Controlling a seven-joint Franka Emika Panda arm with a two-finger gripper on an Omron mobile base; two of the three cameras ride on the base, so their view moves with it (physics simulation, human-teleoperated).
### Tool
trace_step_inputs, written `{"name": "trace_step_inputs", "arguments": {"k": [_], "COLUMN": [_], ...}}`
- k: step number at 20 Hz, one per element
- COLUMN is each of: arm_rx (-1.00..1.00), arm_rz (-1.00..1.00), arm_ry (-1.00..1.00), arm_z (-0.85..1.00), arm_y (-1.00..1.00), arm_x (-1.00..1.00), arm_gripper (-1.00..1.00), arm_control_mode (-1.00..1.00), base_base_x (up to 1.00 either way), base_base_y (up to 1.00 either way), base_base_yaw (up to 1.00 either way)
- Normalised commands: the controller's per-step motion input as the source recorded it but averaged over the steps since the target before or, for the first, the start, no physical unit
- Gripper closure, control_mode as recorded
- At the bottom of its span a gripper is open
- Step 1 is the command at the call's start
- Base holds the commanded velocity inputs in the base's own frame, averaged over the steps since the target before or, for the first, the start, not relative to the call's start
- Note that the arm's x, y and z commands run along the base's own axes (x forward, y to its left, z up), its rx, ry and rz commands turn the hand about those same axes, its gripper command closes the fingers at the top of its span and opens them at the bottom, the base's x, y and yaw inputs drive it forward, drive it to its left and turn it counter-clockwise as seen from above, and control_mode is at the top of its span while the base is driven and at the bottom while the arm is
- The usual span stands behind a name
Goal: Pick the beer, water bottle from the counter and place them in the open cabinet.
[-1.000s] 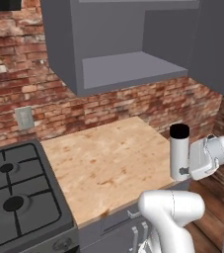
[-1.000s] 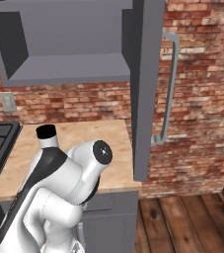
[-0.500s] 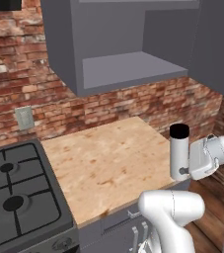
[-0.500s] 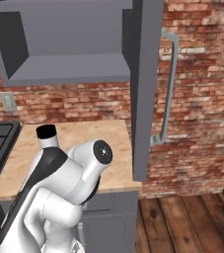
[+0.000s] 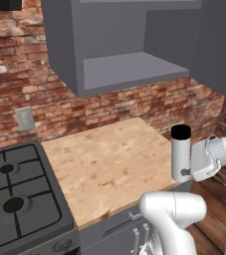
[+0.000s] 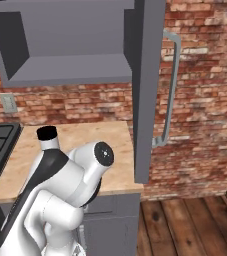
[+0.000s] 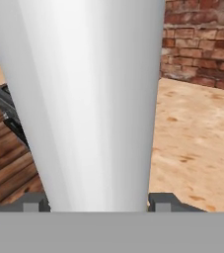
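The water bottle (image 5: 180,155), a silver-grey cylinder with a black cap, is held upright in the air near the counter's (image 5: 109,159) front edge. My gripper (image 5: 186,172) is shut on its lower body from the right. In the hand view the water bottle (image 7: 89,99) rises large between the two fingertips of the gripper (image 7: 98,202). In the right base view the water bottle (image 6: 49,140) pokes up behind my arm. Its base does not touch the counter. The open cabinet (image 5: 129,69) hangs above the counter with a bare shelf. The beer is out of view.
A black gas stove (image 5: 15,199) adjoins the counter on the left. A brick wall with an outlet (image 5: 25,119) runs behind. A grey cabinet door with a bar handle (image 6: 167,90) stands to the right of the open cabinet (image 6: 70,65). Wooden floor (image 6: 185,225) lies to the right.
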Motion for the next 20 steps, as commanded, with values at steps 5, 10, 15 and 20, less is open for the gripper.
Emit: {"name": "trace_step_inputs", "arguments": {"k": [5,10,15,20], "arm_rx": [0.0,-0.02,0.01,0.07], "arm_rz": [-0.01,-0.16,-0.52,-0.54], "arm_ry": [0.0,-0.02,0.0,0.0], "arm_z": [0.0,0.04,0.78,0.87], "arm_y": [0.01,0.25,0.29,0.1], "arm_x": [0.0,0.05,0.1,0.0], "arm_gripper": [1.0,1.0,1.0,1.0], "arm_control_mode": [-1.0,-1.0,-1.0,-1.0], "base_base_x": [0.0,0.0,0.0,0.0], "base_base_y": [0.0,0.0,0.0,0.0], "base_base_yaw": [0.0,0.0,0.0,0.0]}}
